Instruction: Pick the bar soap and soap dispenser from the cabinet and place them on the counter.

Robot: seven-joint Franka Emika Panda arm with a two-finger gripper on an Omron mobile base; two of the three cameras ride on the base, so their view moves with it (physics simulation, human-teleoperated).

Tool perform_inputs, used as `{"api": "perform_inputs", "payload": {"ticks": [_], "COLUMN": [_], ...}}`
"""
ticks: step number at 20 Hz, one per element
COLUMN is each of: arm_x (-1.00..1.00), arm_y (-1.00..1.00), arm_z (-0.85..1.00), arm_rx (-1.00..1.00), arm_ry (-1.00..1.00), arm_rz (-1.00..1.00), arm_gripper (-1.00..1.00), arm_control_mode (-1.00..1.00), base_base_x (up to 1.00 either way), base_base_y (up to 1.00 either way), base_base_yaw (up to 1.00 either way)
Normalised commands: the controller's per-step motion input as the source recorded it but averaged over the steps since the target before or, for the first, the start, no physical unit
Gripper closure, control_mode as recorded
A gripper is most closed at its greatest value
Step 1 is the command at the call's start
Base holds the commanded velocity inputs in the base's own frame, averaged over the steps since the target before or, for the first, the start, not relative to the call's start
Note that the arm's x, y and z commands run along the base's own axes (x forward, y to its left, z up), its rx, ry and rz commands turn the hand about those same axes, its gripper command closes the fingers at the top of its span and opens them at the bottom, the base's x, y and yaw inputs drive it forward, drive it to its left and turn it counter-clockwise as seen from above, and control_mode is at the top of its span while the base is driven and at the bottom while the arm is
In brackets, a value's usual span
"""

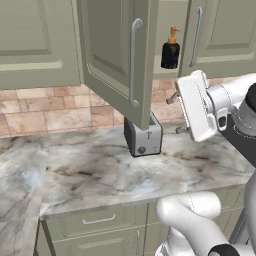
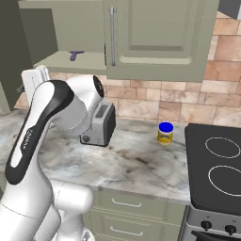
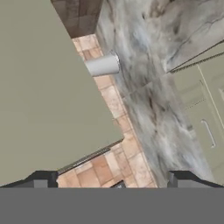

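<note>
The soap dispenser [image 1: 170, 49], a black bottle with an orange pump, stands on the bottom board of the open cabinet [image 1: 112, 55], just right of the swung-out door. My gripper [image 1: 176, 114] is open and empty below the dispenser, in front of the brick backsplash and to the right of the toaster. In the hand view the open gripper [image 3: 113, 181] faces the olive cabinet [image 3: 48, 87], brick and the counter [image 3: 148, 65]. The marbled counter [image 1: 100, 170] spreads below. The bar soap is hidden from view.
A silver toaster [image 1: 143, 136] stands under the open door. A yellow jar with a blue lid [image 2: 164, 133] sits near the stove [image 2: 216, 164]. A small purple object [image 2: 75, 55] lies in the cabinet. A pale cylinder [image 3: 101, 65] shows by the backsplash. Drawers [image 1: 100, 220] run under the counter.
</note>
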Motion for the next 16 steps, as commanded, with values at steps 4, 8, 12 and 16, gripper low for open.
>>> {"api": "perform_inputs", "payload": {"ticks": [4,8,12,16], "arm_x": [0.07,0.24,0.28,0.12], "arm_y": [0.33,0.14,0.05,0.2], "arm_z": [0.25,0.15,0.12,0.13], "arm_rx": [0.05,0.01,0.0,0.0], "arm_ry": [-0.01,0.0,0.0,0.01], "arm_rz": [0.0,0.01,0.03,0.02], "arm_gripper": [-1.0,-1.0,-1.0,-1.0], "arm_control_mode": [-1.0,-1.0,-1.0,-1.0], "base_base_x": [0.0,0.0,0.0,0.0], "base_base_y": [0.0,0.0,0.0,0.0], "base_base_yaw": [0.0,0.0,0.0,0.0]}}
